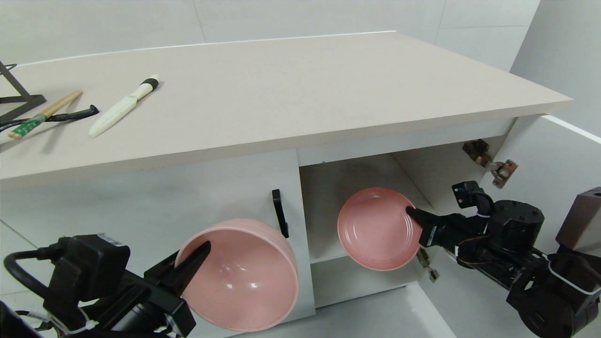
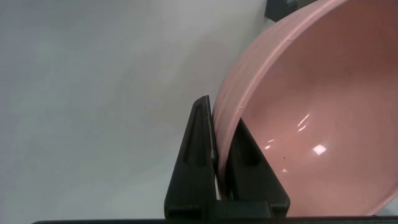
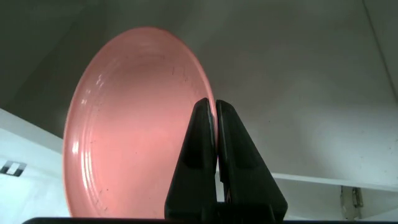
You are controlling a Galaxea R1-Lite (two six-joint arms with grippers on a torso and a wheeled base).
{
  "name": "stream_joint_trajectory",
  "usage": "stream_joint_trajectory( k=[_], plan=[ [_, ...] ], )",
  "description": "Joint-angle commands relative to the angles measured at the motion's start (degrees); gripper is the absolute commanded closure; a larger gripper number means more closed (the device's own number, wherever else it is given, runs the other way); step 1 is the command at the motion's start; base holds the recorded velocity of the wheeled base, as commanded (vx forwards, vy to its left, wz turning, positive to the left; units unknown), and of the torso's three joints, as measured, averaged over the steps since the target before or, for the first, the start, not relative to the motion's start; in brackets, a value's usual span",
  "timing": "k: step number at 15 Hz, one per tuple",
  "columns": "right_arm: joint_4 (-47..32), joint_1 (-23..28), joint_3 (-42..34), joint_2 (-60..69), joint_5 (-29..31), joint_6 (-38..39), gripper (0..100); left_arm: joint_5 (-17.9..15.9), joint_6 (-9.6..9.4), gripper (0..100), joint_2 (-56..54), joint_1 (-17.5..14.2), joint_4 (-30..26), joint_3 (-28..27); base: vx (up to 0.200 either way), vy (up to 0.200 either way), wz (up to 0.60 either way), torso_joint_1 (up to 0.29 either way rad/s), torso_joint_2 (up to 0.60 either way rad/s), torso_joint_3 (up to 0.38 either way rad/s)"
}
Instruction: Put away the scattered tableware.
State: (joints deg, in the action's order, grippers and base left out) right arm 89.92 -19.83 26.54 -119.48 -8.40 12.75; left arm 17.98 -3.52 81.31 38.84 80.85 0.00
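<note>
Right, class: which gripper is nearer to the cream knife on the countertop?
Left. The left gripper, holding the pink bowl, hangs below the countertop on the same side as the cream knife; the right gripper, holding the pink plate, is across at the open cupboard.

Beige counter (image 1: 305, 84) with a flat matte top, its far edge meeting a white tiled wall. All loose items lie at the robot's left end. A cream utensil (image 1: 123, 107), long and knife-shaped with a black band near its far end, lies diagonally. Just left of it are wooden chopsticks (image 1: 44, 115) with a green band at their nearer end. A black cord-like piece (image 1: 75, 114) meets them and points toward the cream utensil. A black metal stand (image 1: 14, 94) sits at the left edge. Below the top, a closed white door (image 1: 141, 202) bears a black handle (image 1: 280, 213); beside it is an open compartment (image 1: 338, 183).
</note>
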Motion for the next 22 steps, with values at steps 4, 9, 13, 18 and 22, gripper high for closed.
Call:
stream_joint_trajectory(
  k=[4, 9, 13, 18, 22],
  plan=[
    [0.08, 0.06, 0.88, -2.78, -0.04, -0.01, 100, 0.04, 0.01, 100, -0.01, 0.01, 0.10, 0.00, 0.000, 0.000, 0.00, 0.000, 0.00, 0.000],
    [0.08, 0.67, 5.54, -8.75, 1.90, 0.96, 100, 0.04, 0.01, 100, 0.08, 0.01, 0.01, 0.00, 0.000, 0.000, 0.00, 0.000, 0.00, 0.000],
    [0.08, 0.85, 9.94, -12.44, 4.44, 4.39, 100, 0.04, 0.01, 100, 0.16, 0.01, -0.08, 0.00, 0.000, 0.000, 0.00, 0.000, 0.00, 0.000],
    [0.08, 2.61, 16.09, -15.61, 7.43, 4.65, 100, 0.04, 0.01, 100, 0.08, 0.01, -0.08, 0.00, 0.000, 0.000, 0.00, 0.000, 0.00, 0.000],
    [0.08, 2.43, 23.21, -20.09, 7.87, 4.39, 100, 0.04, 0.10, 100, 0.08, 0.01, -0.08, 0.00, 0.000, 0.000, 0.00, 0.000, 0.00, 0.000]
  ],
)
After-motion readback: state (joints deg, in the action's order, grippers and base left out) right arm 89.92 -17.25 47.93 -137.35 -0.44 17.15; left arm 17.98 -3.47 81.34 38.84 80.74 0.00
